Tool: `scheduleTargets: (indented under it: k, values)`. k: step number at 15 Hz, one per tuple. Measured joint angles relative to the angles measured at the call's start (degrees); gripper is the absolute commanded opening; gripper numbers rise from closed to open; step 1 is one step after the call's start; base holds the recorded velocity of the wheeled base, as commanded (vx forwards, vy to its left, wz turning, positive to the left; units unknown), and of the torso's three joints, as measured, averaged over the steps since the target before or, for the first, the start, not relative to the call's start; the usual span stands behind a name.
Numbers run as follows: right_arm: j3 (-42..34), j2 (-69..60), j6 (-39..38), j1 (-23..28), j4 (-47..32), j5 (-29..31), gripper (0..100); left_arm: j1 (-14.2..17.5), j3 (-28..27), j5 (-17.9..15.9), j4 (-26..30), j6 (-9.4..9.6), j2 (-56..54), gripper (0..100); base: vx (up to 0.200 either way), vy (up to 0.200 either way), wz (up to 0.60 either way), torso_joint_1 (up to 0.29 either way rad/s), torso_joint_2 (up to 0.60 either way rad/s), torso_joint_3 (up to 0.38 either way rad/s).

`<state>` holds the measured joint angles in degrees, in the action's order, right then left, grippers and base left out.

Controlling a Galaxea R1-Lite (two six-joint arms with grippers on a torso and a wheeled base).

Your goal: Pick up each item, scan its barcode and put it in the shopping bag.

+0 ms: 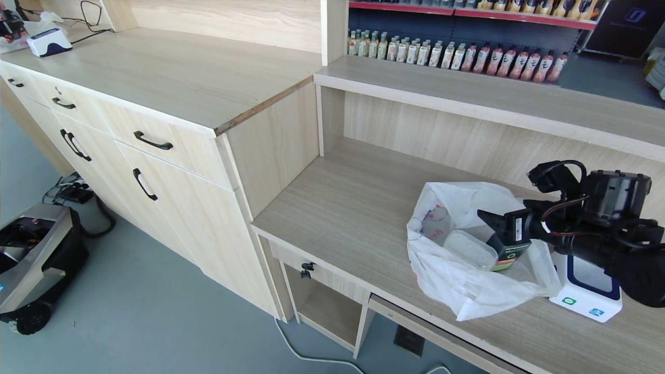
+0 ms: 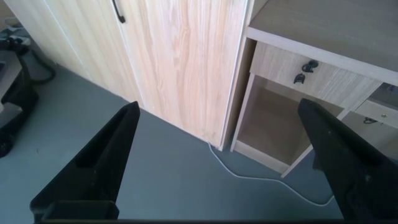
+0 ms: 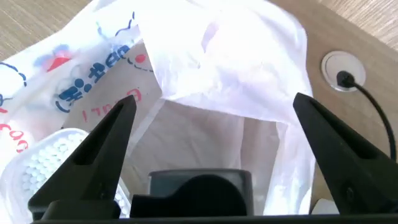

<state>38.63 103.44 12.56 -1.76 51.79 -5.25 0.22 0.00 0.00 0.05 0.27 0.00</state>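
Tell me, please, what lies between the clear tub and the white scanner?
A dark green-labelled package in the shopping bag, seen in the head view.

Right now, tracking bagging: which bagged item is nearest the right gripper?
The dark box with green-and-red label; the clear plastic tub with white contents lies farther off.

Am seeing bright, even light falling across counter [image 1: 171, 78]; soft shadow sitting under desk [image 1: 353, 208]; shopping bag [image 3: 236, 56] glaring white; straight edges bowing toward head view borders.
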Motion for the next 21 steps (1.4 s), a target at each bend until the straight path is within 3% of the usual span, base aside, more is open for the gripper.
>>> scheduleTargets:
  k: [3, 8, 11, 15, 19, 21]
  values:
    - [0.7, -3.9, 2.7, 0.0, 4.8, -2.8, 100, 0.0, 0.0, 0.0, 0.0, 0.06, 0.0, 100, 0.0, 0.0, 0.0, 0.0, 0.0, 0.0]
    - [1.1, -9.0, 10.3, 0.5, 12.4, -7.8, 100, -0.1, 0.0, 0.0, 0.0, 0.0, 0.0, 100, 0.0, 0.0, -0.6, 0.002, 0.0, 0.003]
    - [4.2, -11.1, 12.1, 0.8, 11.8, -7.9, 100, 0.0, 0.0, 0.0, 0.1, 0.02, 0.0, 100, 0.0, 0.0, -0.6, 0.005, 0.0, 0.002]
    - [8.5, -13.7, 11.6, 1.8, 5.0, -4.0, 100, 0.0, 0.0, 0.0, 0.0, 0.05, 0.0, 100, 0.0, 0.0, -0.6, 0.004, 0.0, 0.004]
    - [15.6, -17.3, 5.0, 4.7, -12.0, 6.3, 100, 0.0, 0.0, 0.0, 0.0, 0.05, 0.0, 100, 0.0, 0.0, -0.45, 0.002, 0.0, 0.002]
    - [18.0, -19.4, 1.6, 8.9, -20.1, 10.4, 100, 0.0, 0.0, 0.0, 0.0, 0.02, 0.0, 100, 0.0, 0.0, 0.0, 0.0, 0.0, 0.0]
